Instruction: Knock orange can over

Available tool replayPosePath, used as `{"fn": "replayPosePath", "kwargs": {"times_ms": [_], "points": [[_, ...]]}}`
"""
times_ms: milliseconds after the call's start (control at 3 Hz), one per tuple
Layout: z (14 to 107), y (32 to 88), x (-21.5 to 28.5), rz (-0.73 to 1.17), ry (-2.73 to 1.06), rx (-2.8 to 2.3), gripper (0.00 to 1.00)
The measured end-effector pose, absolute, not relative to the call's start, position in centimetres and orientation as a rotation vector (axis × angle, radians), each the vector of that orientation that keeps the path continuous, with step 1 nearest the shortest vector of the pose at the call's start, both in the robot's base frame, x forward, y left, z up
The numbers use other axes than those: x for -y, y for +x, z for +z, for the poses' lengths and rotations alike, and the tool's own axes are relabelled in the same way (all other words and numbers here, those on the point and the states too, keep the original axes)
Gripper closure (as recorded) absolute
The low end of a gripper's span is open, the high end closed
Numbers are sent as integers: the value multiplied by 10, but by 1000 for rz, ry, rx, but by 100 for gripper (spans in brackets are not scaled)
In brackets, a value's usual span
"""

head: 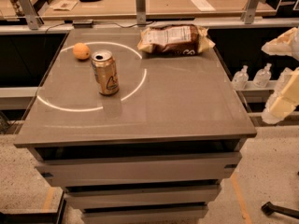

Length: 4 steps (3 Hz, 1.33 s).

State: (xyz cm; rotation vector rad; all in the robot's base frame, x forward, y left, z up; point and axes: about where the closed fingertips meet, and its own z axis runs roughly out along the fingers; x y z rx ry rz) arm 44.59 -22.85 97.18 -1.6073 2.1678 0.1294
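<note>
Status: not started. The can (105,72) stands upright on the table (187,106), in the upper left of the frame, inside the white ring (136,84) marked on the top. Nothing touches it.

Can orientation:
- Long axis vertical, base flat on the table.
- Silver top faces up.
- Black triangular logo faces the lower edge of the frame, turned a little to the right.

Neighbours: the orange (81,51) lies near the can, above and left of it, apart from it. The bag (175,39) lies at the upper centre, well apart from the can.

Gripper (279,104): at the right edge of the frame, beyond the table's right side and well apart from the can. It is cut off by the frame edge, so I cannot tell how far open it is. No object is seen in it.

Remaining, as judged from here:
1. Bring the gripper across the table toward the left of the frame, to the can.
2. Push the can high on its side so it tips and its long axis ends flat on the table.

The whole task is left to do.
</note>
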Motion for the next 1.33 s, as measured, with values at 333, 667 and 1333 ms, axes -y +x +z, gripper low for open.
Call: {"fn": "replayPosePath", "kwargs": {"times_ms": [333,667,1333], "points": [[956,450,235,353,-1497,-2099,0],[957,450,227,544,-1405,-2006,0],[936,447,184,464,-1348,-1897,0]]}}
